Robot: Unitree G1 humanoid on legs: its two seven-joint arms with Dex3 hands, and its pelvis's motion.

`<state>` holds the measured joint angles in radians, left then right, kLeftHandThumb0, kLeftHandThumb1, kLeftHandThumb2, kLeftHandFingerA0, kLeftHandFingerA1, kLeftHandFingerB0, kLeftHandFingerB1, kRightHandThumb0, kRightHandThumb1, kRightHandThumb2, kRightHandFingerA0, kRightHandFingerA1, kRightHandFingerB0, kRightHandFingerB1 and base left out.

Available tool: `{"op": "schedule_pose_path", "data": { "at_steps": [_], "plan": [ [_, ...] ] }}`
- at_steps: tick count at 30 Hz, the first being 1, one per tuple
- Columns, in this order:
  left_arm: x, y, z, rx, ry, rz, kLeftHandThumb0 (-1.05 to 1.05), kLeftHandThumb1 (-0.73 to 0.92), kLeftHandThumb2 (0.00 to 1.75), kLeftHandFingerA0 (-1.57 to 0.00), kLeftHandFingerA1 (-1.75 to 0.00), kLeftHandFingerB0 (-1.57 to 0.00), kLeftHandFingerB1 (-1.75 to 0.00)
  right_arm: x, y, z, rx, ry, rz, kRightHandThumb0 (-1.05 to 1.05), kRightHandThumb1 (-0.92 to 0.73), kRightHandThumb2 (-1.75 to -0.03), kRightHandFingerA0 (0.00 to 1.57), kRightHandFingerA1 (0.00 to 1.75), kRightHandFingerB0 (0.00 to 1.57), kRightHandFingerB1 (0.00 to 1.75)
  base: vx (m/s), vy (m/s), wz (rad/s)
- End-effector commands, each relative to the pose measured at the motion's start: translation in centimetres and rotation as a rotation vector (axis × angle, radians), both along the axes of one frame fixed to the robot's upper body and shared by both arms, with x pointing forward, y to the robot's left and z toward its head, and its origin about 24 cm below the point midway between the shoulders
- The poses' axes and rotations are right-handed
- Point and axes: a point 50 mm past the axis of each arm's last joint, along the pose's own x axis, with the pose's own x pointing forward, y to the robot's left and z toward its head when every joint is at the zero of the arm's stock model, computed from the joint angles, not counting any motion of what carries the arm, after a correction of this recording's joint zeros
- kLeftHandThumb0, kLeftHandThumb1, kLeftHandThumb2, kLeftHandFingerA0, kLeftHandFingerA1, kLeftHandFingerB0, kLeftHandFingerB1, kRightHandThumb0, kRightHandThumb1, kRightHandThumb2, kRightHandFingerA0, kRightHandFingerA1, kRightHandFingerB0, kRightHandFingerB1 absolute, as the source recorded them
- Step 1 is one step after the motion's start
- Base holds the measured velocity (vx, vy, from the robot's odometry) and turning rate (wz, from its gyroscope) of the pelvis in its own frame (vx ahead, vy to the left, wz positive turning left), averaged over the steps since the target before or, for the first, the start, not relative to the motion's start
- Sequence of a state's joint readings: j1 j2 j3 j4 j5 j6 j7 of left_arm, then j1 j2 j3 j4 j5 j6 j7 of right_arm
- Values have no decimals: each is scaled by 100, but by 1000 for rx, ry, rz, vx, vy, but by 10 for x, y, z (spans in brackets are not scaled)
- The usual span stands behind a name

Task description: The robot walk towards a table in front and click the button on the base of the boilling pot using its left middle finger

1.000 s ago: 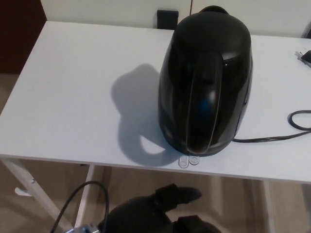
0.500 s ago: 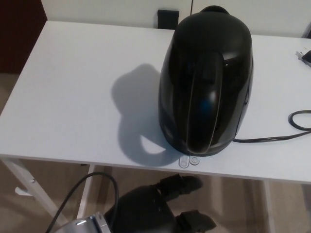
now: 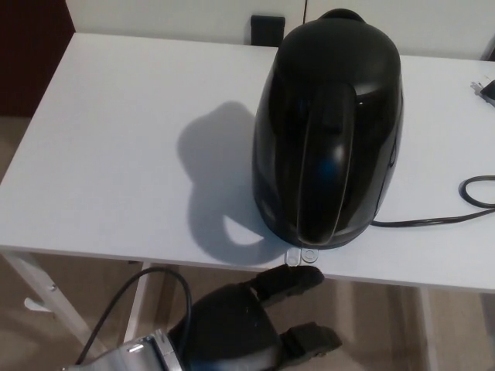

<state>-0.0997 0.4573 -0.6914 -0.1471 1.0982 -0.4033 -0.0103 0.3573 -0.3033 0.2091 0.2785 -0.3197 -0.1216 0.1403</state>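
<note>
A glossy black boiling pot [image 3: 329, 127] stands on the white table [image 3: 116, 154], its handle turned toward me. Two small pale buttons [image 3: 302, 255] stick out from its base at the table's front edge. My left hand [image 3: 247, 321] is below the table's front edge, open, fingers spread. Its upper finger [image 3: 290, 282] reaches up and right, its tip just under the buttons and overlapping the table edge. The lower finger [image 3: 309, 340] points right. My right hand is out of sight.
A black power cord [image 3: 437, 216] runs from the pot's base to the right and loops near the table's right edge. A dark plug [image 3: 486, 91] lies at the far right. A cable [image 3: 147, 301] curves off my left wrist. White table legs [image 3: 46, 297] stand below.
My left hand has risen and moved forward. Its upper finger has gone from below the table edge to just under the buttons. The wrist now shows at the bottom.
</note>
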Motion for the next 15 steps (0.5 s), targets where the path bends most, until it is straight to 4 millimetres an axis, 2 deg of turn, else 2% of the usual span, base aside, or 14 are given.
{"op": "schedule_pose_path", "data": {
  "at_steps": [1, 6, 15],
  "plan": [
    [6, 4, 1, 9, -50, 14, -55, 69, 62, -29, -31, -23, -29, -1, -5, 1, -22, 14, 0, -7, -73, -61, 55, 53, 41, 44, 0, 0, 0],
    [9, 4, -1, -8, -68, 30, -54, 65, 60, -33, -32, -27, -30, -2, -6, 1, -20, 17, 8, -8, -73, -61, 55, 53, 41, 44, 0, 0, 0],
    [17, 4, -3, 6, -63, 66, -54, 67, 61, -31, -31, -25, -29, -1, -7, 1, -13, 23, 16, -9, -73, -61, 56, 53, 40, 42, 0, 0, 0]
  ]
}}
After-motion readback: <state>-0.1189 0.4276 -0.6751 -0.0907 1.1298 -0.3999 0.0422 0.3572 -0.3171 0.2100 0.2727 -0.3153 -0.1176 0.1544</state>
